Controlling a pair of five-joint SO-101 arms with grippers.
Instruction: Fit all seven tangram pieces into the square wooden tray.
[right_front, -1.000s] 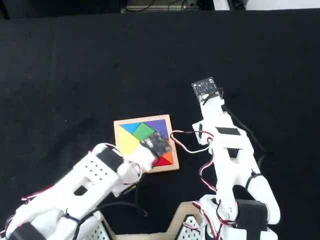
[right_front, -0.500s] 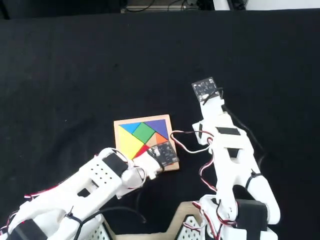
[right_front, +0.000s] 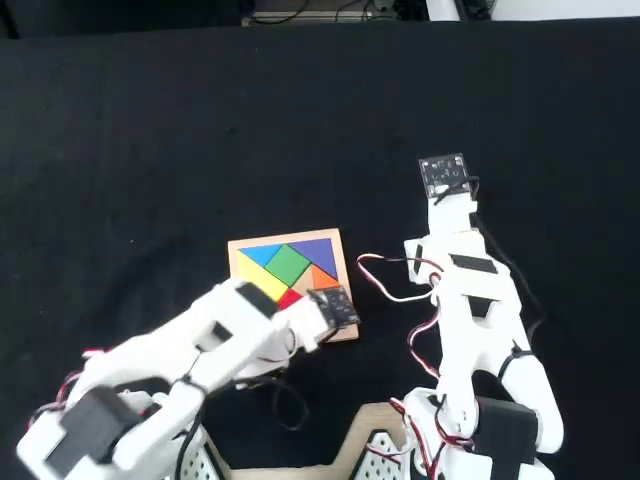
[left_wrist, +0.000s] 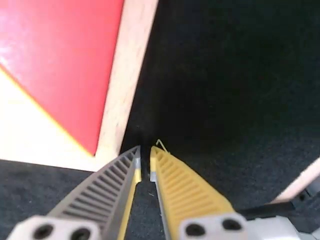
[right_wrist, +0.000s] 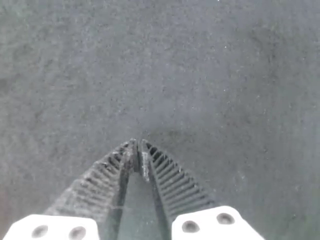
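High view: left arm hid 5 o'clock corner of tray; wrist view showed red piece seated against rim. Both closed, empty: left claw, right claw.

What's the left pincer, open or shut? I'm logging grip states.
Shut: the left pincer is closed tip to tip, holding nothing, beside the tray rim.

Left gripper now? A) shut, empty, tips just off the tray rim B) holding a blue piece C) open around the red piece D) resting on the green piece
A: the left gripper is closed on nothing, its tips over the black cloth just outside the tray rim, beside the red piece.
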